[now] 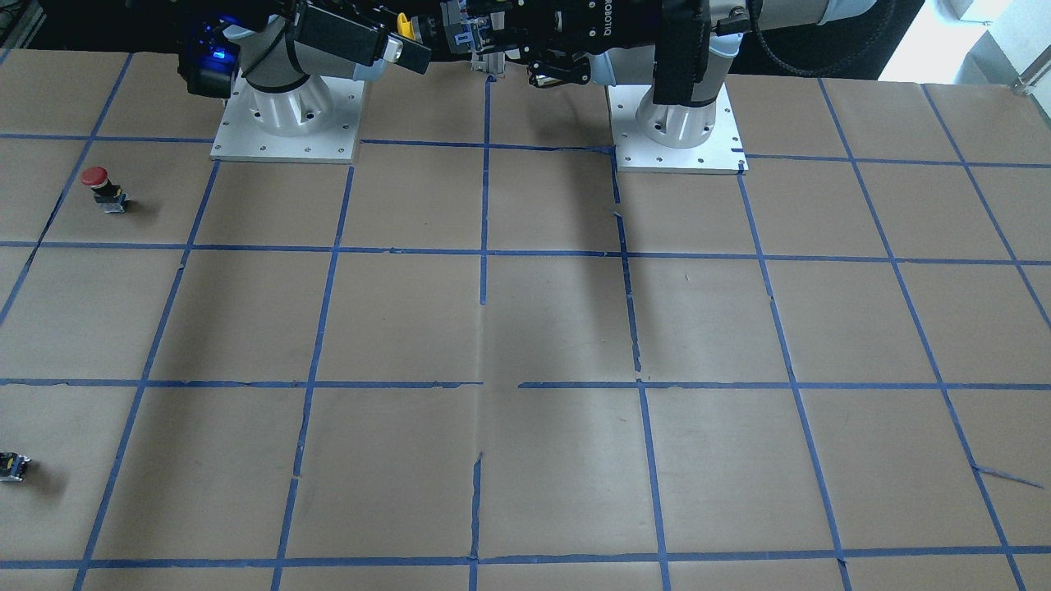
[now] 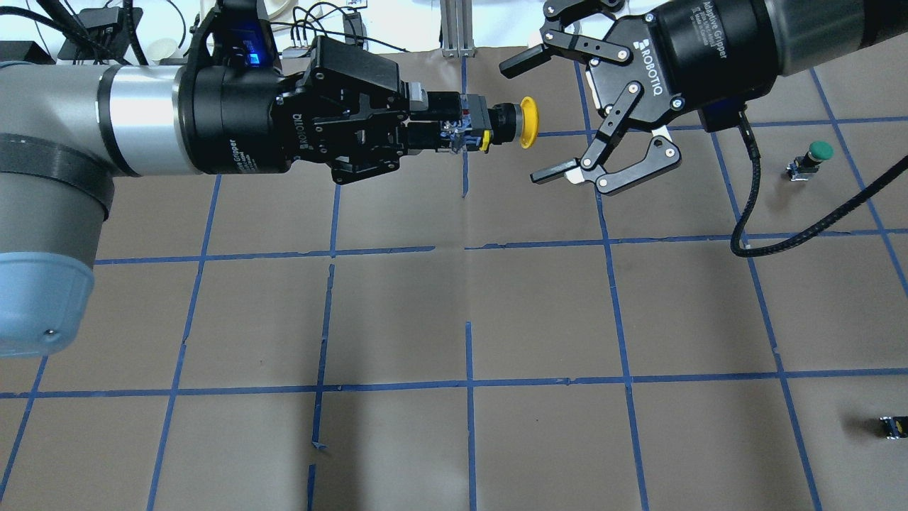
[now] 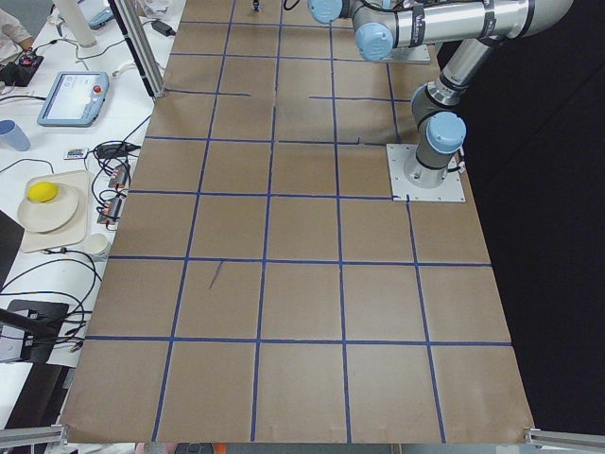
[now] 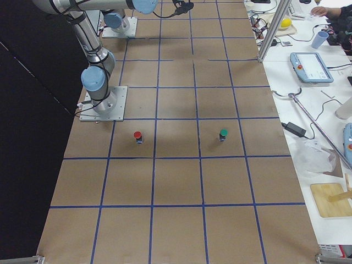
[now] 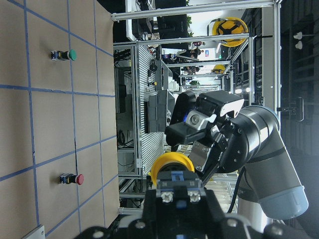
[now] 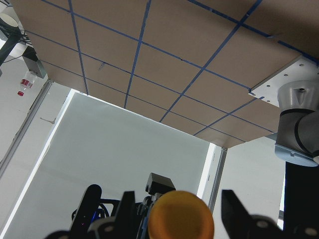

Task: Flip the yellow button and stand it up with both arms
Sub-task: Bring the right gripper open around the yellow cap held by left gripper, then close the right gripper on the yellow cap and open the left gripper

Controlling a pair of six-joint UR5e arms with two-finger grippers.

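My left gripper [image 2: 448, 125] is shut on the black and grey body of the yellow button [image 2: 527, 123] and holds it level in the air over the table's far middle, with the cap pointing at my right gripper. My right gripper [image 2: 535, 119] is open, with one finger on each side of the yellow cap and not touching it. In the right wrist view the cap [image 6: 182, 219] sits between the two open fingers [image 6: 233, 206]. In the left wrist view the cap [image 5: 172, 165] stands ahead of my left gripper, with the right gripper [image 5: 199, 134] behind it.
A red-capped button [image 1: 98, 185] and a green-capped button [image 2: 812, 157] stand upright on the brown paper on the robot's right side. Blue tape lines grid the table [image 2: 468, 312].
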